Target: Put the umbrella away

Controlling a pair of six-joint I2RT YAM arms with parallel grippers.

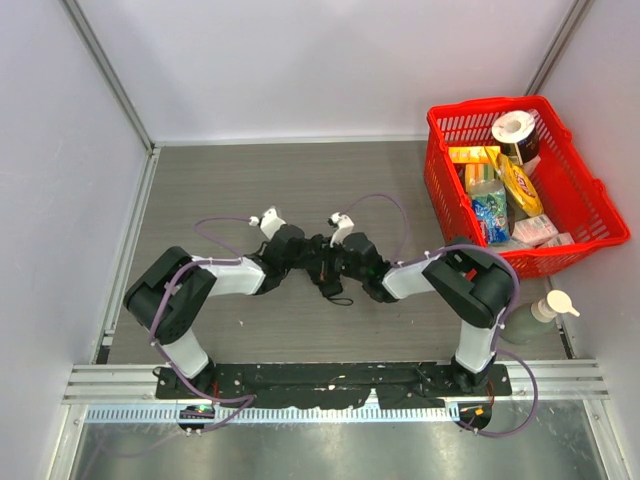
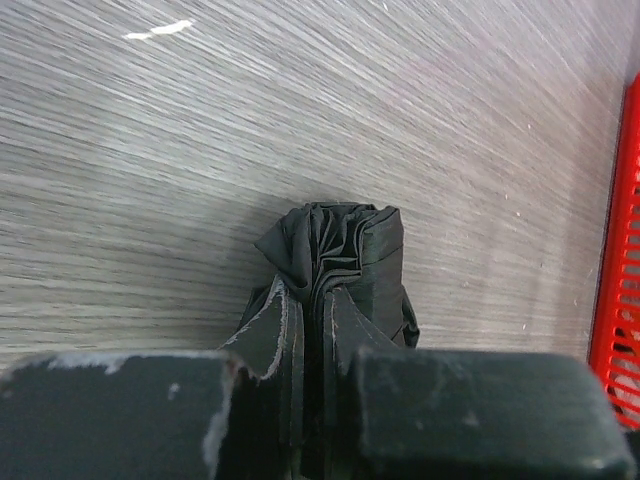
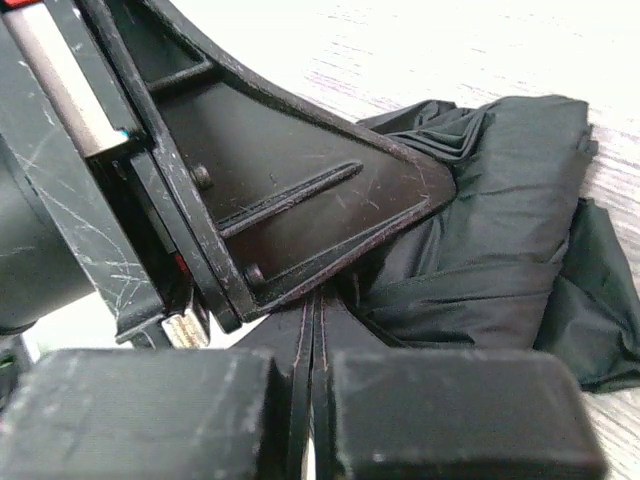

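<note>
The black folded umbrella point(image 1: 322, 263) lies on the grey table between my two grippers, its strap loop point(image 1: 335, 293) trailing toward the near side. My left gripper point(image 1: 305, 255) is shut on the bunched canopy fabric; in the left wrist view the umbrella's end point(image 2: 340, 240) sticks out past the gripper point(image 2: 312, 300). My right gripper point(image 1: 342, 262) faces it from the right. In the right wrist view its jaws point(image 3: 318, 305) are pressed together at the edge of the crumpled fabric point(image 3: 500, 230), just under the left gripper's finger point(image 3: 300, 190). I see nothing between them.
A red basket point(image 1: 440, 200) filled with groceries stands at the right rear; its wall shows in the left wrist view point(image 2: 615, 250). A pump bottle point(image 1: 535, 315) lies beside the right arm's base. White walls close in the table on three sides.
</note>
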